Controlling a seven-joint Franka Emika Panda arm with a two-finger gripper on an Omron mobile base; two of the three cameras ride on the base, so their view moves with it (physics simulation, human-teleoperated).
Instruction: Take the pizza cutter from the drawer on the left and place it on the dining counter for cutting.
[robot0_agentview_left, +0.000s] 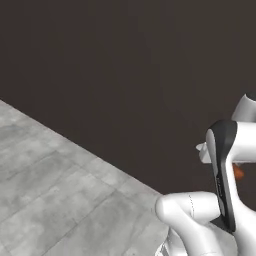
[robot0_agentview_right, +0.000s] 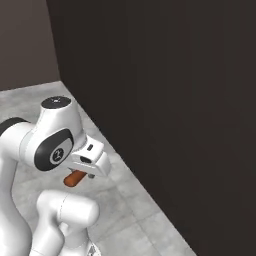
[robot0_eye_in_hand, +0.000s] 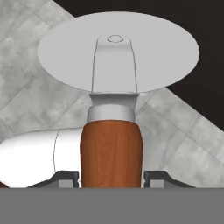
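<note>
Gripper (robot0_eye_in_hand: 112, 180) closed on the pizza cutter (robot0_eye_in_hand: 113, 109), one dark finger tip (robot0_eye_in_hand: 65, 178) pressed against each side of the reddish-brown wooden handle, seen in the hand view. Handle rises from 6 o'clock to a short silver collar, then a flat silver fork that reaches the hub of the round grey blade; blade spans the upper part of that view, from about 10 o'clock to 2 o'clock, lying broadside to the camera. Cutter held clear of the floor, touching nothing but the fingers.

Right base view: stub of the same reddish-brown handle pokes out below the white hand at about 8 o'clock of frame centre, beside the arm's dark-faced joint. Left base view: small orange-brown sliver of it shows behind the arm's black-edged link at 4 o'clock.

Grey tiled floor (robot0_agentview_left: 55, 200) below and behind the cutter, running up to a plain dark brown wall (robot0_agentview_right: 175, 100) that takes the upper and 3 o'clock side of the right base view
</note>
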